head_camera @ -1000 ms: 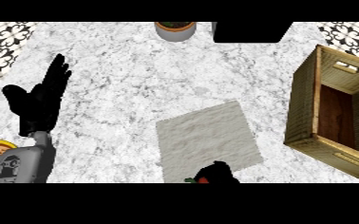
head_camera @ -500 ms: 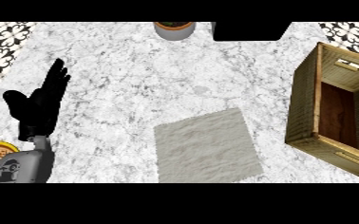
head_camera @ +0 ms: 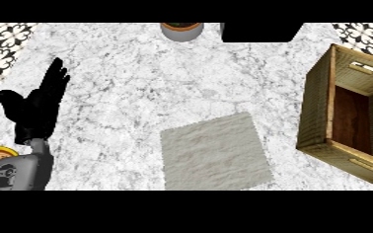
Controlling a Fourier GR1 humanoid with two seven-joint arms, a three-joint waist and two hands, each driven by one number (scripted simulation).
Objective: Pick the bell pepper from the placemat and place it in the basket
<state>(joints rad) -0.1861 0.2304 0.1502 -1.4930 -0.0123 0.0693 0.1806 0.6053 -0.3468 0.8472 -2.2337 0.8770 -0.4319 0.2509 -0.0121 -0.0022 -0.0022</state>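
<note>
Change: since a second ago, the red scrap and the dark hand around it, then at the lower edge just below the placemat, have left the view. Everything else lies as it did half a second ago.
Bell pepper: out of sight now, so its place and look cannot be told. It is neither on the placemat nor in the visible part of the basket.
Placemat: a pale grey, rough-textured square, turned slightly askew, flat on the bench near the lower edge, nothing on it.
Basket: a box of light wood with a dark red-brown inside and slot handles in its end walls. It stands at the right, cut by the view's edge and apart from the placemat.
Left hand: black, resting at the left edge above its grey forearm. The fingers are straight and pointing up, the thumb spread wide, holding nothing.
Right hand: not in the head view.
Bench: white marble with grey veining.
Far edge: a round grey pot with a brown inside, and beside it a flat black shape.
</note>
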